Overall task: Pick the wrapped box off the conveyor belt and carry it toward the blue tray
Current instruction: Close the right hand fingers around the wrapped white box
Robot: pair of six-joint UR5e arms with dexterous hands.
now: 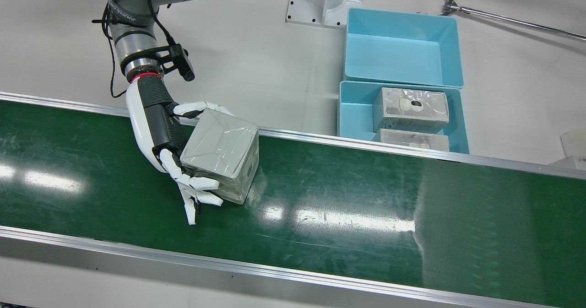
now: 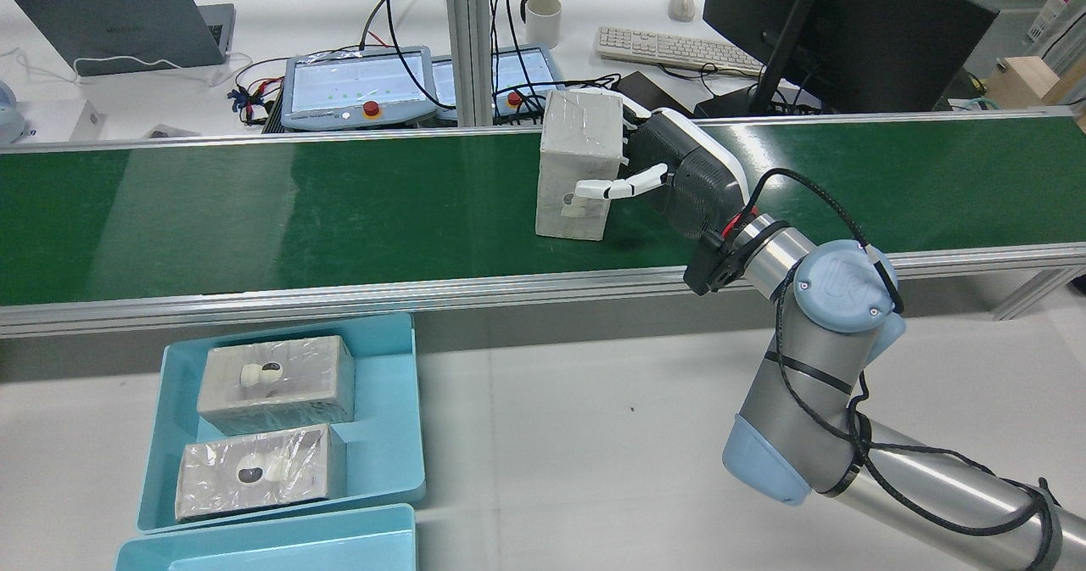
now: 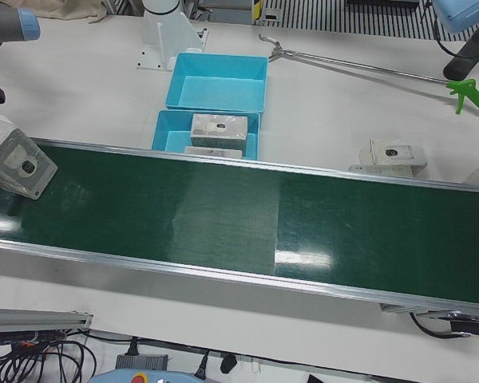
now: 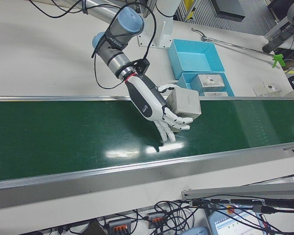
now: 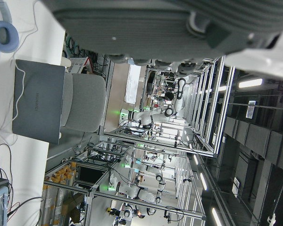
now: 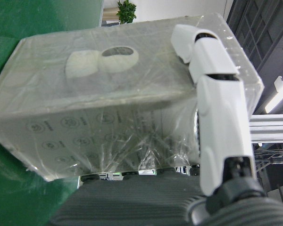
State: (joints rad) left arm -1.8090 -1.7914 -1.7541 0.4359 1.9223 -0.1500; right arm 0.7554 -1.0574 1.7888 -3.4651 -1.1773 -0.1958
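Note:
The wrapped box, grey under clear film, rests tilted on the green conveyor belt. My right hand is part open around it, thumb on the far side and fingers stretched out at the near side. The box also shows in the rear view, the right-front view, the left-front view and the right hand view. The blue tray lies beyond the belt and holds two wrapped boxes. The left hand view shows a strip of my left hand's palm and, mostly, the lab beyond.
A second, empty blue tray sits behind the first. A long reach tool lies on the table at the far side. Another small box rests by the belt rail. The belt's metal rails border both sides.

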